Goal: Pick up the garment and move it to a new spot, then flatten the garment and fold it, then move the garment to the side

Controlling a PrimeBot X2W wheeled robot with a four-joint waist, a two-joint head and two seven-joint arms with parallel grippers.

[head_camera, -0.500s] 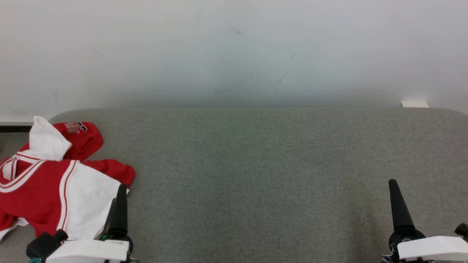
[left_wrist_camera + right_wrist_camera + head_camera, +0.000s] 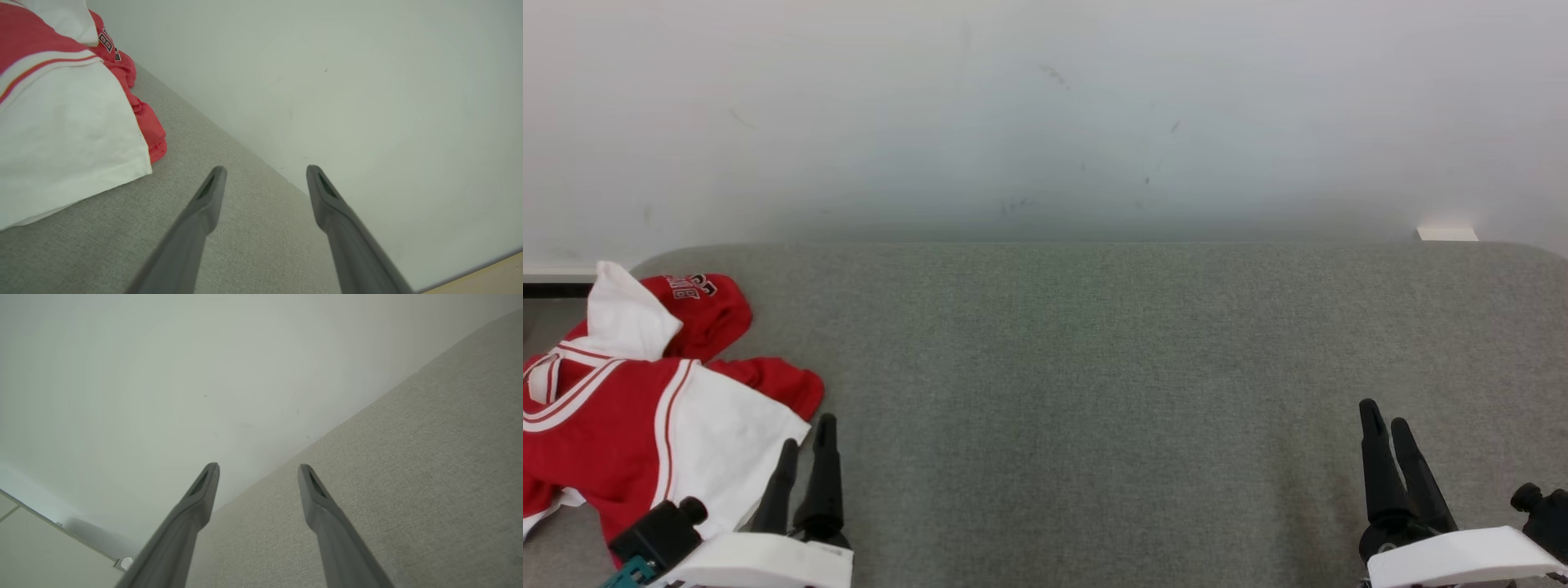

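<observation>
Garment [image 2: 613, 425] lies just beside the left jaws — right jaws well apart; both pairs parted.

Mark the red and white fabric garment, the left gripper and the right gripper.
red and white fabric garment [image 2: 727, 449]: head view, white panel.
left gripper [image 2: 807, 433]: head view, midway between fingertips.
right gripper [image 2: 1383, 414]: head view, midway between fingertips.

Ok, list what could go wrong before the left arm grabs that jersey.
The garment lies bunched, layers overlapping: the left gripper beside its white hem may pinch one layer. It sits at the left end of the grey surface, so a tug could slide it off. The right gripper is far across, slow to help.
</observation>
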